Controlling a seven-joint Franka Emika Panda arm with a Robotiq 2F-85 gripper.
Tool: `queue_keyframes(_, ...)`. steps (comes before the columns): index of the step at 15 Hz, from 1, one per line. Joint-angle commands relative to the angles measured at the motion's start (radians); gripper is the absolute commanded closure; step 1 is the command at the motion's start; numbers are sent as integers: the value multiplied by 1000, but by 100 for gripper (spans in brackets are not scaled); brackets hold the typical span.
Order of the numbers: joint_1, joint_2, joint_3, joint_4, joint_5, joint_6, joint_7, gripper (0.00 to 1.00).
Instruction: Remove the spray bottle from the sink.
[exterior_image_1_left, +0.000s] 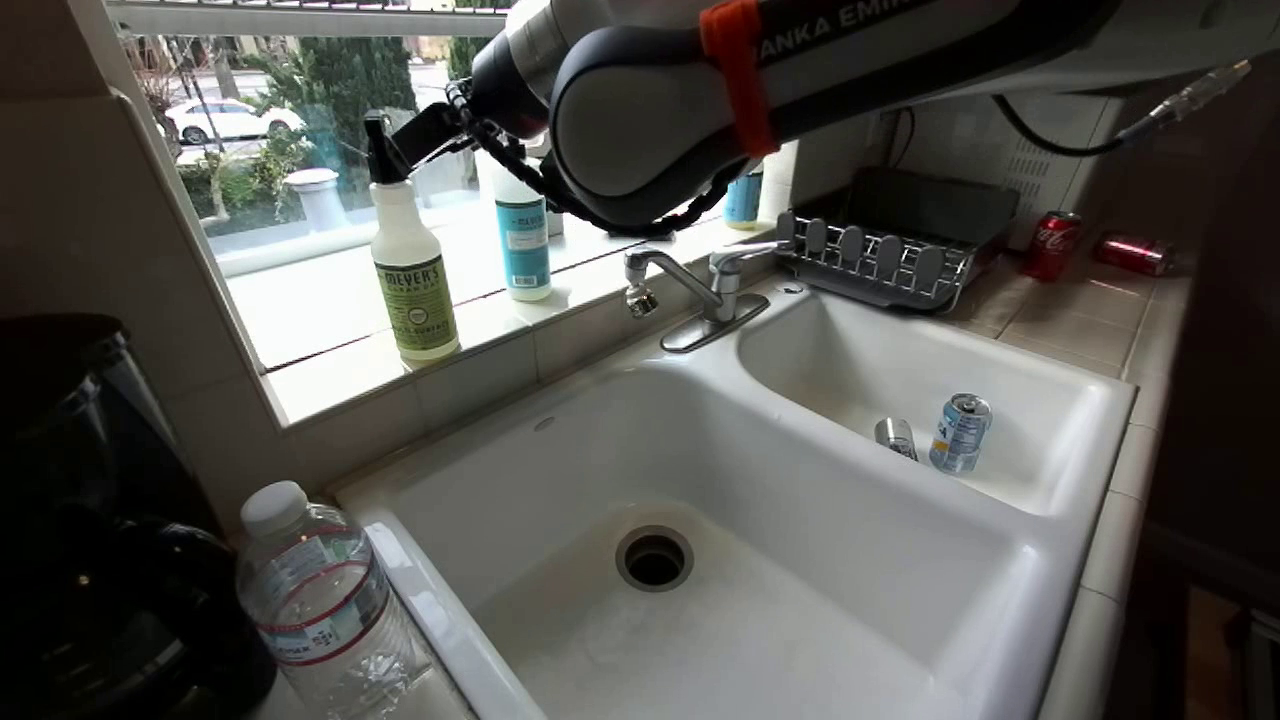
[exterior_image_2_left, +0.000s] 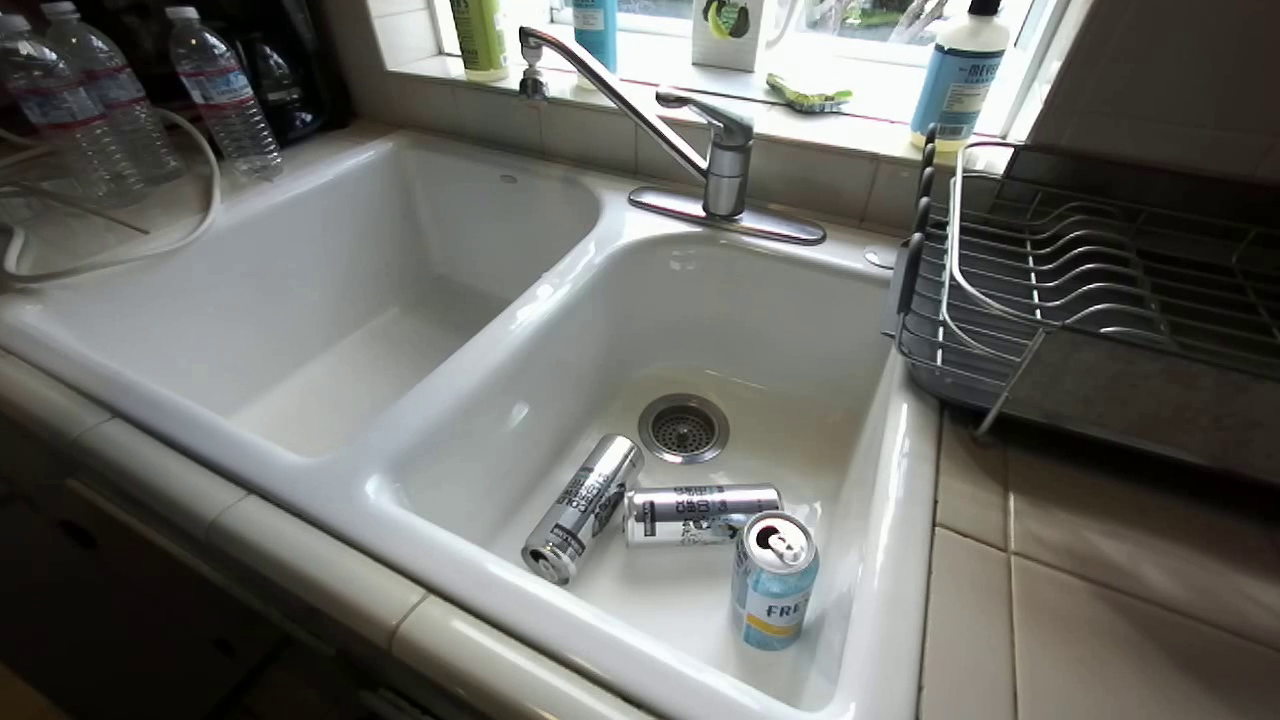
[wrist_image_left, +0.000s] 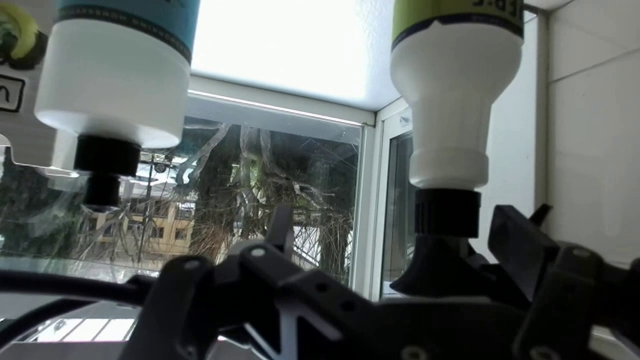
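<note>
Neighbouring spray bottle, blue bottle

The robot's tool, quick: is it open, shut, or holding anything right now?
Tool: open, holding nothing; in the wrist view the top of the spray bottle shows within its wide gap, not clamped.

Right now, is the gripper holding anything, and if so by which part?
Nothing is held: the gripper is open. The wrist view shows the black sprayer head of the spray bottle between its parted fingers; whether one touches it can't be told.
</note>
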Motion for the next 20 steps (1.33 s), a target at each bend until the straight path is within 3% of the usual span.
queue_keyframes(1, -33, -151, 72, -142, -148, -146, 45, 0)
queue_keyframes(7, -94, -283, 175, -223, -281, -371, 46, 0)
queue_keyframes(11, -136, -341, 228, -270, -292, -459, 46, 0)
queue_keyframes(12, -145, -353, 240, -283, -280, -473, 48, 0)
queue_keyframes(13, -155, -297, 249, -209, -280, -447, 36, 0)
queue_keyframes(20, -173, -299, 268, -207, -277, -452, 34, 0)
